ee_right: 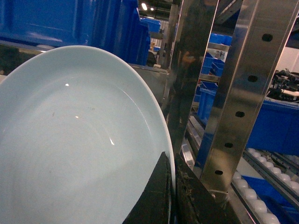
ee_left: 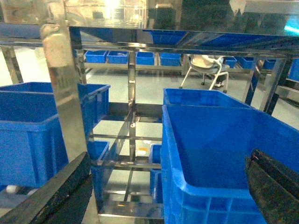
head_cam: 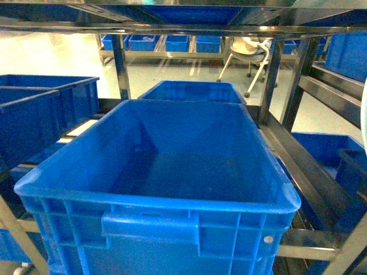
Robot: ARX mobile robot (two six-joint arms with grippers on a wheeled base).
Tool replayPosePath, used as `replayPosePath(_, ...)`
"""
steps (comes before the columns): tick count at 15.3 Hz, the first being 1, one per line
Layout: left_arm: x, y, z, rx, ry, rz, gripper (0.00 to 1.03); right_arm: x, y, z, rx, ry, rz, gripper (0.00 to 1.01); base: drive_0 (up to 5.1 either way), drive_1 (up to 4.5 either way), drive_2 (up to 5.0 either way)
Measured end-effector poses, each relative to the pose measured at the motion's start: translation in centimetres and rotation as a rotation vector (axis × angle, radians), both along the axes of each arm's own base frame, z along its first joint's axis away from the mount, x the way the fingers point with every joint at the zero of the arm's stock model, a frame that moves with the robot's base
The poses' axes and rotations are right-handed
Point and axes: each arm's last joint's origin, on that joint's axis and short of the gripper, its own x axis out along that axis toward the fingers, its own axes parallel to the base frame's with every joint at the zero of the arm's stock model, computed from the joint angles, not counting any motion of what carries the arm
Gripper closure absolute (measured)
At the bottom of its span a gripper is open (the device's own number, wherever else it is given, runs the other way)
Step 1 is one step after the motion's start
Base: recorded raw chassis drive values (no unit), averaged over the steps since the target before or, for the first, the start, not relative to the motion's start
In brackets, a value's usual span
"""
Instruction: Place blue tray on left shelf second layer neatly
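My right jaws (ee_right: pixel 170 196) clamp the pale tray (ee_right: pixel 70 149) rim beside the steel rack (ee_right: pixel 238 93); left jaws (ee_left: pixel 163 196) gape, empty.

A stainless-steel rack (head_cam: pixel 275 74) carries a large blue crate (head_cam: pixel 160 189) on its crossbars. Behind that crate sits a second crate (head_cam: pixel 192 91); left of it, another blue crate (head_cam: pixel 40 114).
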Motion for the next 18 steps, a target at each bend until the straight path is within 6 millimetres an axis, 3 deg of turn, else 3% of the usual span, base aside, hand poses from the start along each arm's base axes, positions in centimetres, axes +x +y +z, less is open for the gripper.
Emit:
replayPosePath(4,0.0,0.0,-0.04,0.0,0.004,-0.002,0.05,0.04,-0.01,-0.05,0.001,0.005,-0.003,0.99,0.0,0.0,0.0)
replayPosePath(18,0.0,0.0,0.03,0.0,-0.003,-0.001,0.05,-0.01,-0.01,-0.01,0.001,0.001,-0.003,0.99,-4.2,3.62,1.0)
